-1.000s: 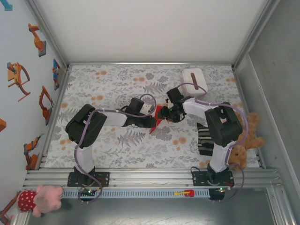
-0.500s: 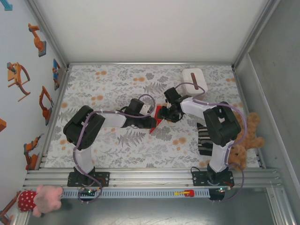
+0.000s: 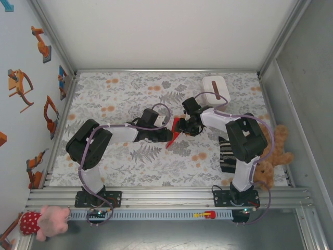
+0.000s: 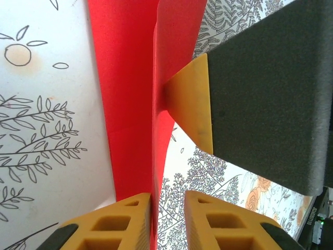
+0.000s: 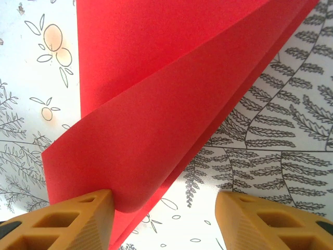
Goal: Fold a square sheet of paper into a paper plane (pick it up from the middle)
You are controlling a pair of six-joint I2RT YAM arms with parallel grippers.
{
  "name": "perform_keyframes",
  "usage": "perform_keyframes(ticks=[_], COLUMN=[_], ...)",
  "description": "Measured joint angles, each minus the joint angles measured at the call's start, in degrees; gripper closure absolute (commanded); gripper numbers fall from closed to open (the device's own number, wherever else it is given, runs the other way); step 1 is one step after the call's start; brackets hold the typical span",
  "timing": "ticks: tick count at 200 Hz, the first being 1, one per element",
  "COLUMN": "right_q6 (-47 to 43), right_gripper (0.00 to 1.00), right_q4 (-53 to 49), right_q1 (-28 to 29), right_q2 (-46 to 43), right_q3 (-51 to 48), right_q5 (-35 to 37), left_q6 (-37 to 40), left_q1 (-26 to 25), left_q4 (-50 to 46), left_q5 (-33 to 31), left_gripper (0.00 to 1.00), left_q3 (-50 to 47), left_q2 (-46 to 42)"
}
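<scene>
Left of the white box (image 3: 216,89) and nearer the arms, the red paper (image 3: 175,130) stands folded between the two grippers.

Farthest from the box, the left gripper (image 3: 166,135) has its fingers (image 4: 132,204) only a little apart. The paper's upright fold runs into that gap and lies against one finger, with flowered cloth (image 4: 31,130) showing between it and the other, so it is not clamped. The paper rises off the cloth in two leaves, its sharp tip pointing away from the box. Nearest the box, the right gripper (image 3: 188,126) has its fingers (image 5: 99,219) about half open and grips nothing. The fold's lower edge touches one finger and lies well apart from the other, and one pad (image 4: 190,101) touches the paper's side.
</scene>
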Motion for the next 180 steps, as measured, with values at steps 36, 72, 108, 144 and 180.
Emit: perform_keyframes(ticks=[36,72,108,144,180], right_q6=[0.00,0.02,-0.09,-1.55,-3.52], right_gripper=[0.44,0.44,0.43,0.41,0.39], right_q4=[0.48,1.70,4.13,8.90,13.40], right_q1=[0.00,0.00,-0.04,-0.87,-2.32], right_q2=[-0.31,-1.01,-2.56,-4.70,-6.16], right_q3=[-0.46,-1.40,-3.37,-7.13,-10.47], right_q5=[-0.04,-0.15,-0.50,-2.54,-6.23], left_q6=[-0.72,-0.83,-0.83,-0.83,-0.76], left_q1=[-0.04,-0.26,-0.63,-0.70,-0.76], left_q4=[0.04,0.04,0.04,0.04,0.00], left_q5=[0.04,0.04,0.04,0.09,0.09], left_gripper=[0.82,0.87,0.89,0.91,0.93], left_q3=[0.00,0.00,0.00,0.00,0.02], left_q2=[0.57,1.33,1.88,2.14,2.16])
